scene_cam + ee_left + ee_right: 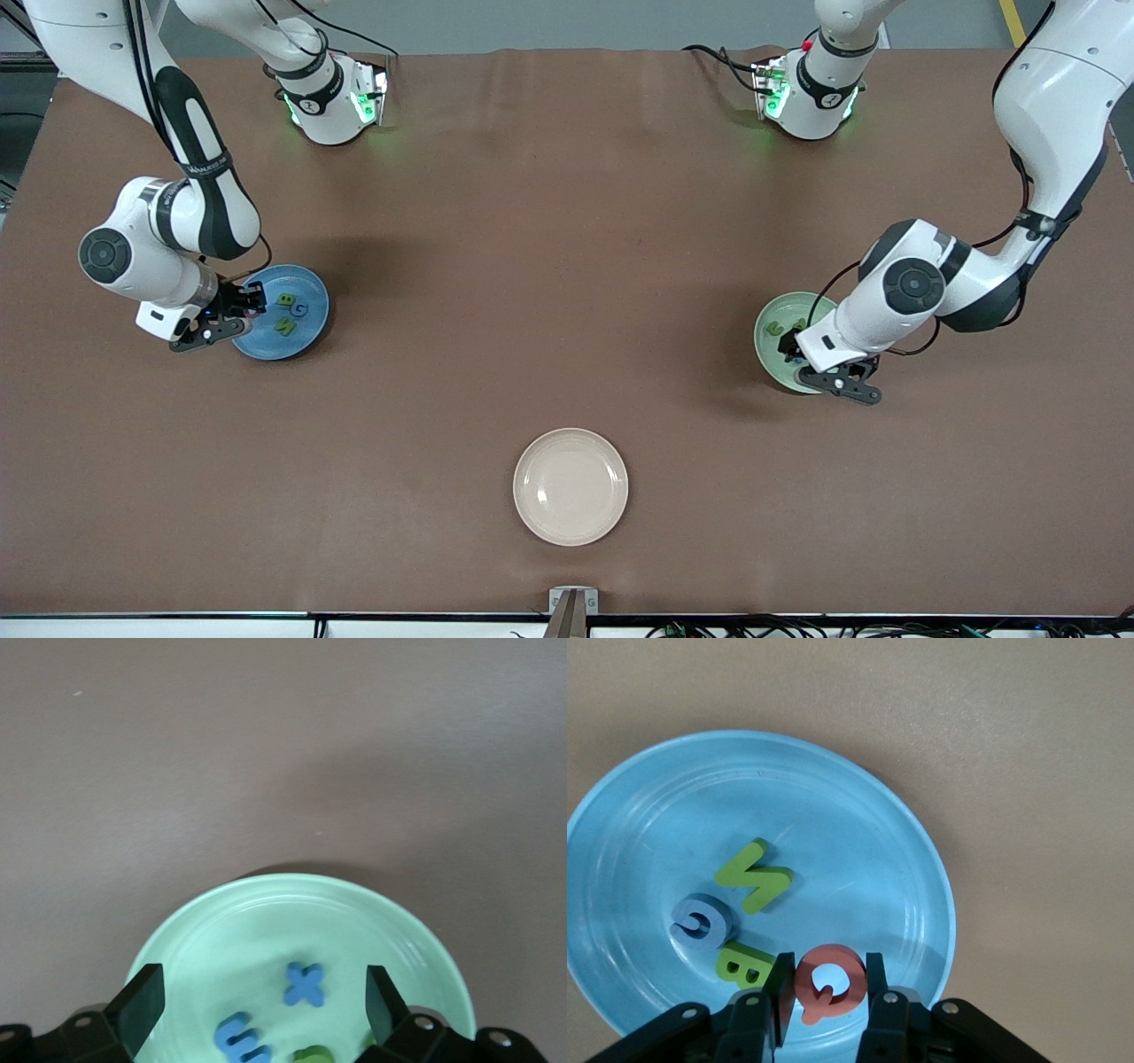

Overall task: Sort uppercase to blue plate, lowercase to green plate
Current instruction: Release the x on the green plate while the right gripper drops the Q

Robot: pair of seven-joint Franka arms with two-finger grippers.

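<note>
The blue plate (266,347) lies at the right arm's end of the table. In the right wrist view the plate (859,842) holds a green N (755,875), a blue G (700,921) and a green B (744,961). My right gripper (826,979) is shut on the red-pink Q (828,981) just over the plate's rim side. The pale green plate (769,317) lies at the left arm's end. My left gripper (264,988) is open and empty low over the green plate (266,921). A blue x (305,984), a blue m (241,1041) and part of a green letter (312,1056) lie in it.
A cream plate (570,486) with nothing in it sits on the brown table nearest the front camera, midway between the two arms. The two robot bases stand along the table's edge farthest from the camera.
</note>
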